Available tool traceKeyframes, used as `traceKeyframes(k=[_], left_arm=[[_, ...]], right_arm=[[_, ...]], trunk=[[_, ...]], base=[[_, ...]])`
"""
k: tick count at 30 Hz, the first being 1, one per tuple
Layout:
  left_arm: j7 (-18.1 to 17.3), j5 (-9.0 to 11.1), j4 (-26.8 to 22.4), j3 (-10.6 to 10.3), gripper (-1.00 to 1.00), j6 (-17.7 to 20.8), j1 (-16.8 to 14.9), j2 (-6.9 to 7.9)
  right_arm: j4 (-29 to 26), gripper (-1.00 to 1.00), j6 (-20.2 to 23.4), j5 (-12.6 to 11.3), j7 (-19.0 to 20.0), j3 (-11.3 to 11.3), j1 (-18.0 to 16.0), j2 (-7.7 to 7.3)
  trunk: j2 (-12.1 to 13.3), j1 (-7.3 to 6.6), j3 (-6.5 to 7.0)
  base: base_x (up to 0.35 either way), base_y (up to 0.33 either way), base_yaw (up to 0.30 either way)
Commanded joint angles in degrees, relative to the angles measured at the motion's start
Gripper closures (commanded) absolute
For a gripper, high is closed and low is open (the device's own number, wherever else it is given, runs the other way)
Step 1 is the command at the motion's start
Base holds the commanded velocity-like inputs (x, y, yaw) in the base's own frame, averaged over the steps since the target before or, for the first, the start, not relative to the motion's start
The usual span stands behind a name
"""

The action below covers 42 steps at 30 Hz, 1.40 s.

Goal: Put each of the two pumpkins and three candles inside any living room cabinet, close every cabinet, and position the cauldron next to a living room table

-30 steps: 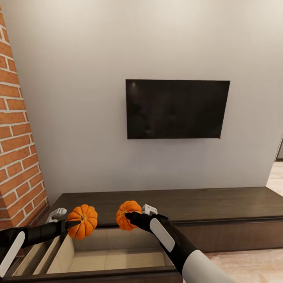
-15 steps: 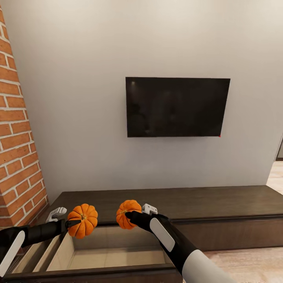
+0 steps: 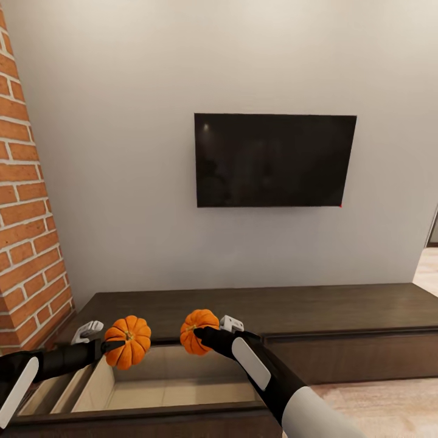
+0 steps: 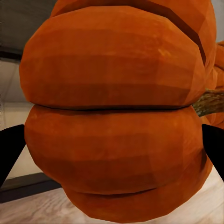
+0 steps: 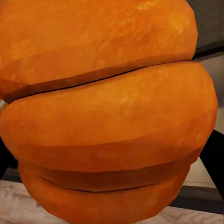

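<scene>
Holding one pumpkin apiece, two grippers hang side by side above the cabinet's (image 3: 340,304) open left compartment. Two pumpkins are visible: the left pumpkin (image 3: 128,342) is clamped in the left gripper (image 3: 114,347), the right pumpkin (image 3: 198,331) in the right gripper (image 3: 201,334), each with black fingers pressed against its ribbed sides. The left arm reaches in low from the near left, almost level; the right arm rises from the near right, forearm angled up and left. One black television (image 3: 275,160) hangs on the far wall, no writing legible on it. One brick column (image 3: 27,207) stands at the left.
</scene>
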Motion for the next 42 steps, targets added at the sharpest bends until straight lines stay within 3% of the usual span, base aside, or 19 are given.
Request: traceKeyframes(k=[1, 42], left_arm=[[-0.1, 0.0, 0.0, 0.1, 1.0, 0.2, 0.0, -0.01], [-0.5, 0.0, 0.0, 0.0, 1.0, 0.1, 0.0, -0.04]], right_arm=[[-0.1, 1.0, 0.0, -0.5, -0.5, 0.1, 0.0, 0.0], [-0.1, 1.0, -0.2, -0.5, -0.5, 0.1, -0.1, 0.0]], trunk=[[-0.4, 0.22, -0.25], [-16.5, 9.0, -7.43]], base=[[0.0, 0.0, 0.0], [0.0, 0.0, 0.0]])
